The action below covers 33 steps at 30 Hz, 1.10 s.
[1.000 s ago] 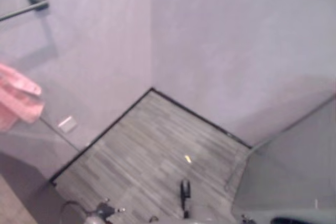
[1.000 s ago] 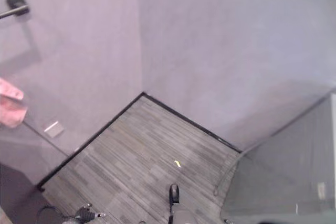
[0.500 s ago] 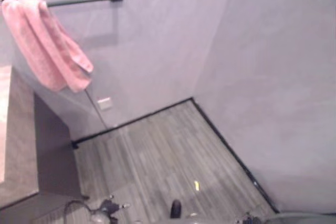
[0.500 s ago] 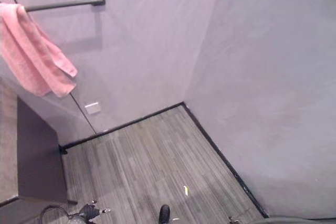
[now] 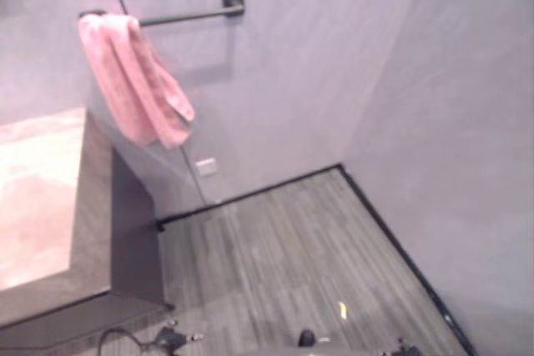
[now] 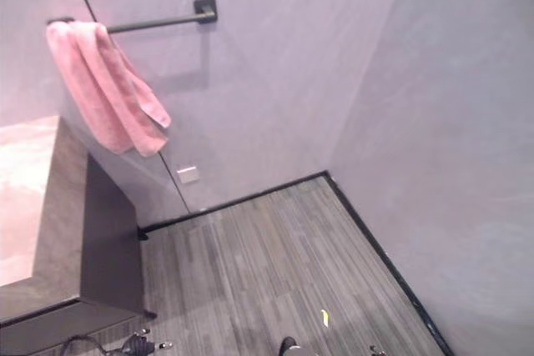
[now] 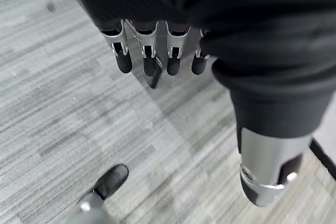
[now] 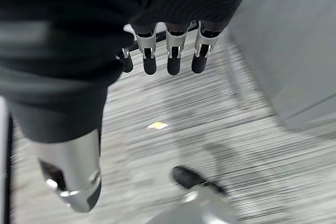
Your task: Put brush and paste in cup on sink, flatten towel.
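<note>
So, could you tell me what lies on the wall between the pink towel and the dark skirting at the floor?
Below the pink towel, a small pale rectangular plate sits on the wall above the dark skirting, seen in both eye views.

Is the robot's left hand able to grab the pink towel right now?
Probably not yet. The left hand hangs low over the floor, fingers relaxed and holding nothing, while the towel hangs high on the bar on the wall. Nothing blocks the way, but the arm looks too far off.

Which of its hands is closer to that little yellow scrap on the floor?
Right, likely. The right hand hangs above the floor with the yellow scrap just beyond its fingers; the left hand hangs at the robot's other side.
</note>
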{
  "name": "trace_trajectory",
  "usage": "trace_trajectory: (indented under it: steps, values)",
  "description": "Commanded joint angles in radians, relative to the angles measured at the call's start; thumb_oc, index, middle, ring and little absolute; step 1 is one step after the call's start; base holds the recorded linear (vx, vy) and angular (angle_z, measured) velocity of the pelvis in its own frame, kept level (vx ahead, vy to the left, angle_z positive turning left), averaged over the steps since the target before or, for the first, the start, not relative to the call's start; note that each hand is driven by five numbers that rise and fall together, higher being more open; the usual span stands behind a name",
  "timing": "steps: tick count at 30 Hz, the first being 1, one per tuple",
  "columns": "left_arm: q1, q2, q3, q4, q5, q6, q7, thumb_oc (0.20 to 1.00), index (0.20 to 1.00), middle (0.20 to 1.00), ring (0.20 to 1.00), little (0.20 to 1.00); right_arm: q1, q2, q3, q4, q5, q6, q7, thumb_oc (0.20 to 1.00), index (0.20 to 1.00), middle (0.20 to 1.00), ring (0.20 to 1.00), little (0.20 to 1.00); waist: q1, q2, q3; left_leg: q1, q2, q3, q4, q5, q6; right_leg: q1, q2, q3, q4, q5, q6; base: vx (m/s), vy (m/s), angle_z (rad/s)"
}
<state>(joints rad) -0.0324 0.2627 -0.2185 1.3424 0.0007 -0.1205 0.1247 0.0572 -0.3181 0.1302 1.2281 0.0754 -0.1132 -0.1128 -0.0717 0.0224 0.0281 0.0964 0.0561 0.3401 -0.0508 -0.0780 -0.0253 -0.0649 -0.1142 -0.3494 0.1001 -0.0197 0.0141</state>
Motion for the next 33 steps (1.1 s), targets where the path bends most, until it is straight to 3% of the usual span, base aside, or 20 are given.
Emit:
trace_trajectory:
  steps: [1, 4, 6, 7, 8, 9, 12, 18, 24, 31, 33]
  values:
    - [-0.019, 0.022, -0.016, -0.018, 0.036, -0.024, 0.019, 1.000, 1.000, 1.000, 1.000, 1.000, -0.042, -0.004, 0.042, 0.003, -0.042, -0.024, -0.024, 1.000, 1.000, 1.000, 1.000, 1.000, 0.014, -0.043, 0.011, 0.008, -0.036, -0.051, -0.018, 0.000, 0.041, 0.057, -0.055, 0.079, -0.041, 0.045, 0.121, -0.02, 0.221, 0.11]
    - [-0.018, 0.019, -0.017, -0.029, 0.034, -0.027, 0.021, 1.000, 1.000, 1.000, 1.000, 1.000, -0.047, -0.005, 0.049, 0.002, -0.049, -0.025, -0.022, 1.000, 1.000, 1.000, 1.000, 1.000, 0.017, -0.037, 0.016, 0.008, -0.048, -0.066, -0.015, -0.007, 0.052, 0.053, -0.065, 0.083, -0.023, 0.044, 0.123, -0.01, 0.171, 0.10]
    - [-0.023, 0.019, -0.026, -0.037, 0.037, -0.031, 0.022, 1.000, 1.000, 1.000, 1.000, 1.000, -0.059, -0.005, 0.055, 0.006, -0.059, -0.025, -0.021, 1.000, 1.000, 1.000, 1.000, 1.000, 0.014, -0.026, 0.033, 0.017, -0.066, -0.090, -0.014, -0.010, 0.069, 0.021, -0.083, 0.117, 0.086, 0.057, 0.127, -0.04, 0.156, 0.18]
    - [-0.027, 0.022, -0.034, -0.040, 0.037, -0.031, 0.021, 1.000, 1.000, 1.000, 1.000, 1.000, -0.069, -0.003, 0.065, 0.002, -0.057, -0.027, -0.018, 1.000, 1.000, 1.000, 1.000, 1.000, 0.003, -0.024, 0.040, 0.008, -0.064, -0.099, -0.018, 0.008, 0.072, -0.012, -0.044, 0.187, 0.114, 0.066, 0.112, -0.06, 0.030, 0.38]
    - [-0.027, 0.022, -0.034, -0.040, 0.037, -0.031, 0.021, 1.000, 1.000, 1.000, 1.000, 1.000, -0.069, -0.003, 0.065, 0.002, -0.057, -0.027, -0.018, 1.000, 1.000, 1.000, 1.000, 1.000, 0.004, -0.024, 0.038, 0.006, -0.064, -0.097, -0.018, 0.009, 0.072, -0.015, -0.044, 0.188, 0.114, 0.067, 0.111, -0.06, -0.029, 0.44]
    - [-0.034, 0.028, -0.041, -0.035, 0.042, -0.032, 0.019, 1.000, 1.000, 1.000, 1.000, 1.000, -0.077, 0.001, 0.080, 0.013, -0.053, -0.030, -0.016, 1.000, 1.000, 1.000, 1.000, 1.000, 0.007, -0.022, 0.044, 0.009, -0.057, -0.105, -0.018, 0.016, 0.066, -0.036, 0.019, 0.271, 0.098, 0.023, 0.098, 0.00, -0.055, 0.42]
    - [-0.046, 0.035, -0.056, -0.037, 0.047, -0.034, 0.016, 1.000, 1.000, 1.000, 1.000, 1.000, -0.071, 0.003, 0.090, 0.018, -0.048, -0.034, -0.017, 1.000, 1.000, 1.000, 1.000, 1.000, 0.007, -0.036, 0.050, -0.002, -0.053, -0.138, 0.011, 0.017, 0.060, -0.027, 0.054, 0.308, 0.080, -0.013, 0.080, 0.04, -0.115, 0.30]
    - [-0.043, 0.025, -0.037, -0.025, 0.032, -0.030, 0.012, 1.000, 1.000, 1.000, 1.000, 1.000, -0.057, -0.004, 0.096, 0.071, -0.077, -0.024, -0.013, 1.000, 1.000, 1.000, 1.000, 1.000, 0.018, -0.057, 0.019, 0.017, -0.026, -0.166, -0.003, 0.031, 0.028, 0.051, 0.077, 0.256, 0.002, -0.035, 0.055, 0.11, -0.180, 0.38]
    - [-0.048, 0.027, -0.032, -0.020, 0.032, -0.024, 0.012, 1.000, 1.000, 1.000, 1.000, 1.000, -0.054, -0.021, 0.097, 0.064, -0.088, -0.027, -0.020, 1.000, 1.000, 1.000, 1.000, 1.000, 0.010, -0.077, 0.020, 0.015, 0.012, -0.176, 0.004, 0.050, -0.003, 0.062, 0.099, 0.220, 0.007, -0.067, 0.028, 0.08, -0.187, 0.18]
    - [-0.088, 0.086, -0.064, -0.013, 0.095, -0.019, 0.002, 1.000, 1.000, 1.000, 1.000, 1.000, -0.051, -0.068, 0.107, 0.016, -0.103, -0.038, -0.005, 1.000, 1.000, 1.000, 1.000, 1.000, -0.023, -0.091, 0.057, -0.080, 0.024, -0.159, 0.196, 0.035, -0.027, 0.059, 0.111, 0.229, 0.031, -0.089, -0.003, 0.02, -0.116, 0.06]
    - [-0.098, 0.101, -0.064, -0.016, 0.095, -0.021, 0.006, 1.000, 1.000, 1.000, 1.000, 1.000, -0.042, -0.078, 0.101, 0.015, -0.109, -0.036, -0.005, 1.000, 1.000, 1.000, 1.000, 1.000, -0.035, -0.090, 0.058, -0.094, 0.018, -0.152, 0.171, 0.057, -0.028, 0.055, 0.106, 0.223, 0.033, -0.090, -0.001, 0.02, 0.050, 0.02]
